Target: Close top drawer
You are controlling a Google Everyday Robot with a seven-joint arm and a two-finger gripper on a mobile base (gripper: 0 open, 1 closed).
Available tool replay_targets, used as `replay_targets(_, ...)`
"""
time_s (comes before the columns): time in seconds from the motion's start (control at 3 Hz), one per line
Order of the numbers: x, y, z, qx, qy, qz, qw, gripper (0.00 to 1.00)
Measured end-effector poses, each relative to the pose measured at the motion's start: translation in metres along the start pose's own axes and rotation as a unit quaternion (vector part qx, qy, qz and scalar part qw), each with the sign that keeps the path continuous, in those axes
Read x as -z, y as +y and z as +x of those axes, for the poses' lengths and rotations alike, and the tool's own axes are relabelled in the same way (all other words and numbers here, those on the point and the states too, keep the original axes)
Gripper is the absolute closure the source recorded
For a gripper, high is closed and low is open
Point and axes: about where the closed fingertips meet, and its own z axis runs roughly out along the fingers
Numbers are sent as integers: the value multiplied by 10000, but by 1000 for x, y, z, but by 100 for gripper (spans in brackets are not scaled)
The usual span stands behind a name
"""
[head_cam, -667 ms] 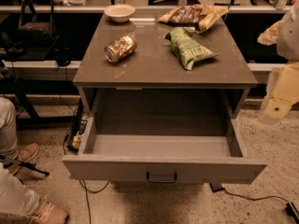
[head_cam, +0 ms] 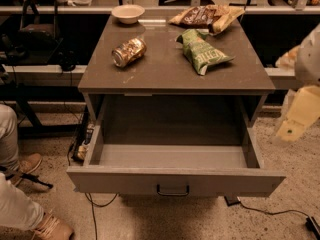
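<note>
Wide open, drawer [head_cam: 120,181] sticks out toward near side. At right edge gripper [head_cam: 299,115], apart from drawer; it is open and empty.

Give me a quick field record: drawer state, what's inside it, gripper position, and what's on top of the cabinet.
drawer: wide grey-brown top drawer pulled far out, black centre handle facing the camera
drawer contents: nothing visible inside
gripper: pale gripper at the right edge of view, right of the grey cabinet, apart from the drawer
cabinet top: white bowl, tipped metal can, green crisp bag, brown snack bag
task status: drawer not yet closed
</note>
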Motion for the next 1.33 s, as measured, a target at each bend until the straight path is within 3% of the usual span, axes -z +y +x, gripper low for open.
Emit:
replay_targets(0.33,-65,33,24,-960,-434,-733,9917,0)
replay_targets(0.67,-133,75,44,-1729,-518,-1345,9743,19)
replay_targets(1.0,-179,103,58,-2233,-527,-1679,9587,41)
replay_targets(1.33,-211,118,69,-2503,-427,-1837,9496,64)
